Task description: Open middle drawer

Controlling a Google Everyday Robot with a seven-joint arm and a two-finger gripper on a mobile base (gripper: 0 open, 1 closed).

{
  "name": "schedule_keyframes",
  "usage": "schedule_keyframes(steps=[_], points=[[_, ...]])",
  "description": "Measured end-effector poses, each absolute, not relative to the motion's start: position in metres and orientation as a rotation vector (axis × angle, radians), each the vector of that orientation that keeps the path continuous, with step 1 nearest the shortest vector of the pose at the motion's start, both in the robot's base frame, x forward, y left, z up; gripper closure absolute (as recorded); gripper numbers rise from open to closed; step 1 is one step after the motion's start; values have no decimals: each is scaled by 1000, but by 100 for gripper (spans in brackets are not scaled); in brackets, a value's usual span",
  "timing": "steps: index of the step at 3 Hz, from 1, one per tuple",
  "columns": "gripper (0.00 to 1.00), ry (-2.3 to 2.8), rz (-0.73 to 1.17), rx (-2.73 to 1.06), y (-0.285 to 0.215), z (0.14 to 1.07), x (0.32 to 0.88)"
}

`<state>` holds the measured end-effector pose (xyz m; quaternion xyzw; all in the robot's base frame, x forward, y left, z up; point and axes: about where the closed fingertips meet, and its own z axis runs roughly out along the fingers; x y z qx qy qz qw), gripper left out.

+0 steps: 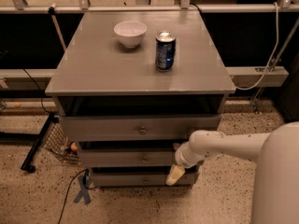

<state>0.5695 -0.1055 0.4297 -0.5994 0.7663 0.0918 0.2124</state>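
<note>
The grey cabinet (140, 73) has three drawers stacked at its front. The middle drawer (117, 158) is the second one, a shallow grey front with a small round knob (144, 160) at its centre. The top drawer (103, 128) sticks out slightly above it, and the lowest drawer (121, 179) sits below. My gripper (175, 174) hangs from the white arm (224, 146) at the right end of the drawer fronts. It is level with the gap between the middle and lowest drawers and to the right of the knob.
A white bowl (130, 33) and a blue can (165, 50) stand on the cabinet top. A wire basket (58, 141) and a black stand leg (37, 143) are on the floor at the left. Blue tape (83, 192) marks the floor. Cables hang at the right.
</note>
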Motion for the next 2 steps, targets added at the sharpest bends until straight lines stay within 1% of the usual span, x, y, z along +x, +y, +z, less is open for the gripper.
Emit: schedule_keyframes(steps=[2], points=[[0, 2068, 148, -1693, -100, 423, 585]])
